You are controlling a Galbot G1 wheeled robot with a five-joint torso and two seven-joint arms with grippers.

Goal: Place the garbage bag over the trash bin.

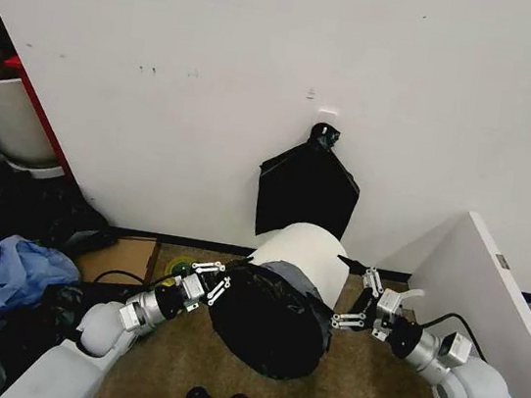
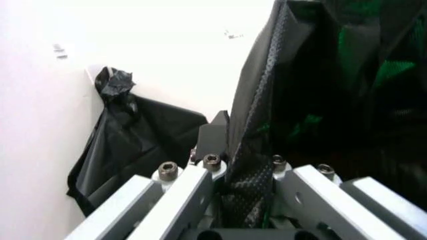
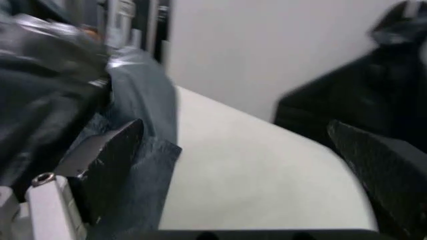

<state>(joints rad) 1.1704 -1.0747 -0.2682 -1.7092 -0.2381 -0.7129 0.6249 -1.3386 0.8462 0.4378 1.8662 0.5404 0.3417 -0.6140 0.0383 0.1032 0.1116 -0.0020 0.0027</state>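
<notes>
White wall behind, brown carpet below. Lying tipped on its side between the two arms — the trash bin [image 1: 310, 250], mouth toward the robot, base toward the wall. Covering that mouth and the near part of the cream side — the garbage bag [image 1: 268, 318], glossy and crinkled, bulging outward. Pinching the bag's edge on one side: the left gripper [image 1: 215, 283], jaws pressed together on a fold of black plastic, seen close in the left wrist view. Straddling the bin's bare side on the other: the right gripper [image 1: 359, 296], jaws spread wide, cream plastic between them, bag film touching one finger [image 3: 110, 160]. Hanging on the wall beyond both jaws, a flat black bundle [image 1: 306, 193] with a knotted top.
</notes>
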